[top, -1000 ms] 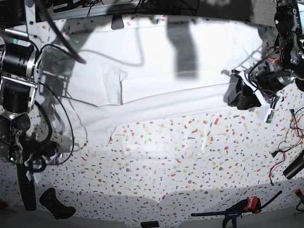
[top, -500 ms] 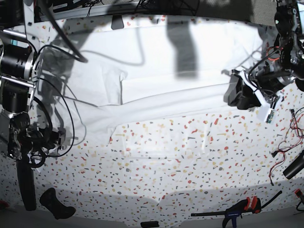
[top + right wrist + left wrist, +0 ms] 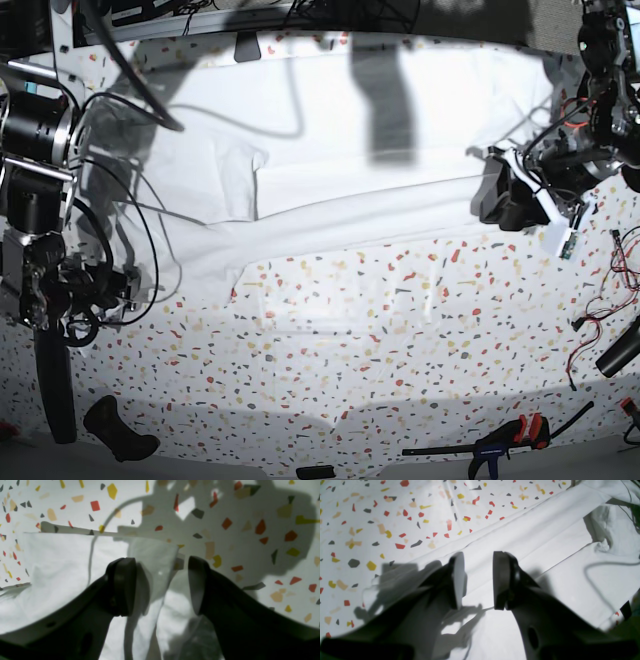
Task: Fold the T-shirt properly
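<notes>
**Both grippers hanging open at the shirt's ends**

The T-shirt (image 3: 360,170) is lying spread across the far half of the table (image 3: 380,340); the left gripper (image 3: 476,580) is hovering agape over a folded edge; the right gripper (image 3: 162,585) is hanging open over a corner, possibly brushing it. The cloth looks soft and light; pinching doubled edges should be holding best.
</notes>
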Controlling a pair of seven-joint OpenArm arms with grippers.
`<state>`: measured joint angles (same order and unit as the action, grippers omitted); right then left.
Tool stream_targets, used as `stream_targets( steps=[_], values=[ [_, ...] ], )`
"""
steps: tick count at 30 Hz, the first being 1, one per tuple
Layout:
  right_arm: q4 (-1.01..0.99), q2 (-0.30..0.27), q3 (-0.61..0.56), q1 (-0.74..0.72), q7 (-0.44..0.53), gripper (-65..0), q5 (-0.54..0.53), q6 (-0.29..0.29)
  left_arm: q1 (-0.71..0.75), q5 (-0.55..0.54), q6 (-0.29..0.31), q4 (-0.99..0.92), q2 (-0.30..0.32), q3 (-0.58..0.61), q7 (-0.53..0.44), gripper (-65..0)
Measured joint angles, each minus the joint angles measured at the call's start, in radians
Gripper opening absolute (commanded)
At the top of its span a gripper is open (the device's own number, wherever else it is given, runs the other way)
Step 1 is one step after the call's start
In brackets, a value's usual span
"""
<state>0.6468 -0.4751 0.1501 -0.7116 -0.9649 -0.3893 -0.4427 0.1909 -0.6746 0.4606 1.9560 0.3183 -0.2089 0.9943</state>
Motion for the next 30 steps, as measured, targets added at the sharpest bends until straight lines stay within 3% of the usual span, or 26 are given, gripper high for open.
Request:
stream_targets(
  steps=[3, 12, 13, 16, 23, 25, 28, 30],
  values=[
    [-0.015, 0.0, 0.0, 0.0, 0.01, -34.1, 0.0, 0.0, 0.0, 0.0, 0.0, 0.0, 0.0, 0.0, 0.0, -46.0],
    [-0.018, 0.001, 0.0, 0.0, 0.01, -61.4, 0.0, -0.001, 0.0, 0.0, 0.0, 0.0, 0.0, 0.0, 0.0, -46.0],
    [-0.018, 0.001, 0.0, 0.0, 0.011, -64.8, 0.0, -0.023, 0.0, 0.0, 0.0, 0.0, 0.0, 0.0, 0.0, -46.0],
    [-0.018, 0.001, 0.0, 0.0, 0.022, -65.0, 0.0, -0.079, 0.0, 0.0, 0.0, 0.0, 0.0, 0.0, 0.0, -46.0],
    [-0.018, 0.0, 0.0, 0.0, 0.022, -65.0, 0.0, -0.094, 0.0, 0.0, 0.0, 0.0, 0.0, 0.0, 0.0, -46.0],
    [-0.018, 0.0, 0.0, -0.003, 0.019, -65.0, -0.001, -0.138, 0.0, 0.0, 0.0, 0.0, 0.0, 0.0, 0.0, -46.0],
    [-0.017, -0.004, 0.0, -0.014, -0.058, -65.0, -0.121, -0.248, 0.0, 0.0, 0.0, 0.0, 0.0, 0.0, 0.0, -46.0],
    [0.006, -0.003, 0.0, -0.016, -0.123, -65.0, -0.219, -0.247, 0.0, 0.0, 0.0, 0.0, 0.0, 0.0, 0.0, -46.0]
  ],
)
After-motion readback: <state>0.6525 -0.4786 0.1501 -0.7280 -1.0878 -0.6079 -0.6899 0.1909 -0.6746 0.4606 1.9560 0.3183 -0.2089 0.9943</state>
